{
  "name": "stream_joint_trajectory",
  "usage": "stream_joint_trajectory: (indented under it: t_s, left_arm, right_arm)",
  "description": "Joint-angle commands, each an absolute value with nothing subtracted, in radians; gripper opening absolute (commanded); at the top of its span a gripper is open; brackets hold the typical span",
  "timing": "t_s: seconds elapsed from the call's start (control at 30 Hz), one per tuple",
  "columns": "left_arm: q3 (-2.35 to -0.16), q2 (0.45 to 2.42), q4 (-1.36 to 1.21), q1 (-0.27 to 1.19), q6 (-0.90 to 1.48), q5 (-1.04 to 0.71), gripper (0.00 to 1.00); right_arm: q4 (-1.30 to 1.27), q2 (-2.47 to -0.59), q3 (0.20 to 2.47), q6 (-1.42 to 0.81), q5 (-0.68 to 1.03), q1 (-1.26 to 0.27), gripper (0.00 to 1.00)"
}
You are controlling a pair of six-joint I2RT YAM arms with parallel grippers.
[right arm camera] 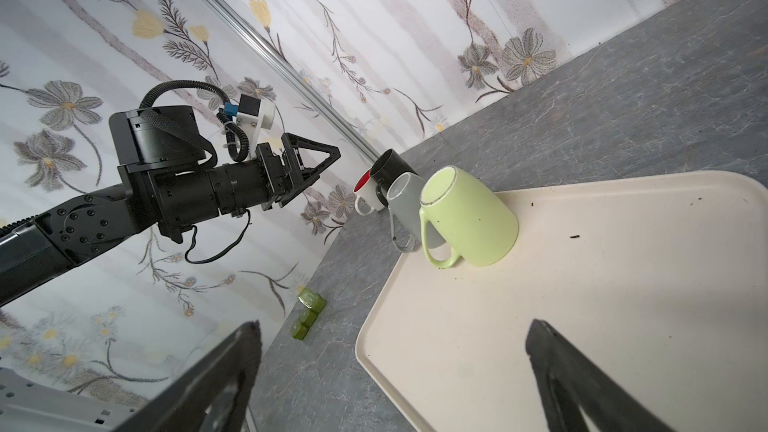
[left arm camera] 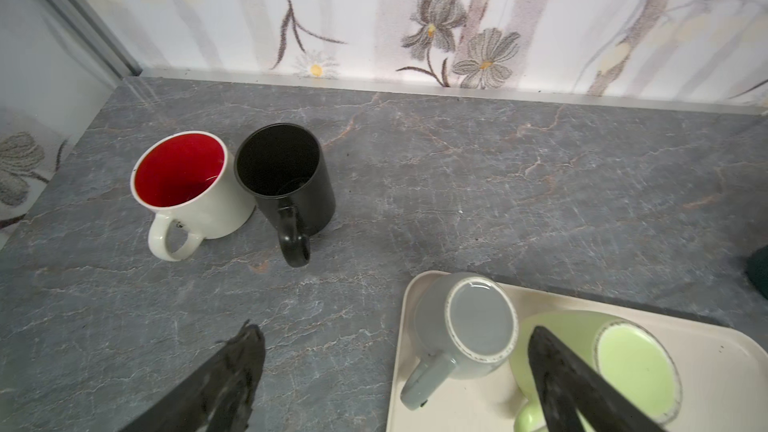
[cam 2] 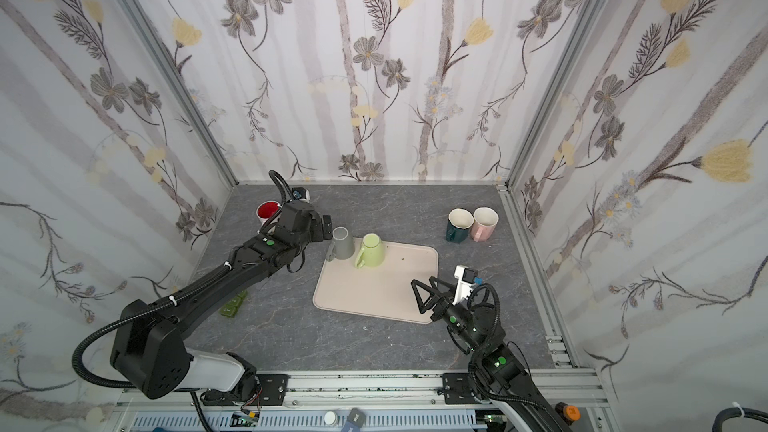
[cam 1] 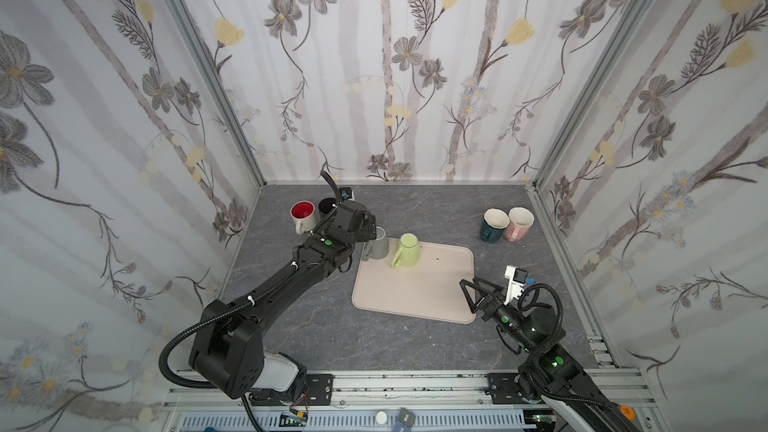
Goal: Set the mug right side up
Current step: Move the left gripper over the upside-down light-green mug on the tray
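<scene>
Two mugs stand upside down at the far left corner of the cream tray (cam 1: 415,292): a grey mug (cam 1: 378,247) (left arm camera: 465,326) and a light green mug (cam 1: 407,251) (right arm camera: 469,218), handles toward the front. My left gripper (cam 1: 372,232) (left arm camera: 395,338) hangs open just left of and above the grey mug, holding nothing. In the left wrist view one finger (left arm camera: 552,371) overlaps the green mug. My right gripper (cam 1: 471,295) (right arm camera: 392,330) is open and empty over the tray's near right edge.
A white mug with a red inside (cam 1: 302,214) and a black mug (cam 1: 326,206) stand upright at the back left. A dark teal mug (cam 1: 493,224) and a pink mug (cam 1: 519,223) stand at the back right. Small green blocks (cam 2: 235,305) lie under the left arm.
</scene>
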State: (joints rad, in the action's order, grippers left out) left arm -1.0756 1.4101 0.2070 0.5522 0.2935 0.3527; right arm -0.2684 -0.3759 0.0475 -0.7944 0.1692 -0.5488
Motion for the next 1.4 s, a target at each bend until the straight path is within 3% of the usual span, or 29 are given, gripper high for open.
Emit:
stream_joint_trajectory:
  t_s: [0.0, 0.3, 0.7, 1.03, 1.37]
  left_arm:
    - [-1.065, 1.403, 0.213, 0.598, 0.298, 0.354, 1.0]
    - [-1.067, 1.503, 0.214, 0.704, 0.348, 0.359, 1.0]
    - [-1.033, 1.588, 0.06, 0.814, 0.348, 0.304, 1.0]
    - [-0.987, 1.589, 0.008, 0.839, 0.299, 0.293, 0.78]
    - [-1.005, 1.649, 0.01, 0.839, 0.291, 0.257, 0.75]
  right_arm:
    - [-0.218, -0.35, 0.062, -0.831, 0.158, -0.549, 1.0]
    - [-0.158, -0.208, 0.014, -0.902, 0.097, -0.547, 1.0]
    - [-0.142, -0.247, 0.026, -0.923, 0.105, -0.547, 1.0]
    - [-0.138, -0.305, 0.043, -0.932, 0.066, -0.546, 1.0]
    - [-0.122, -0.324, 0.048, -0.945, 0.062, -0.545, 1.0]
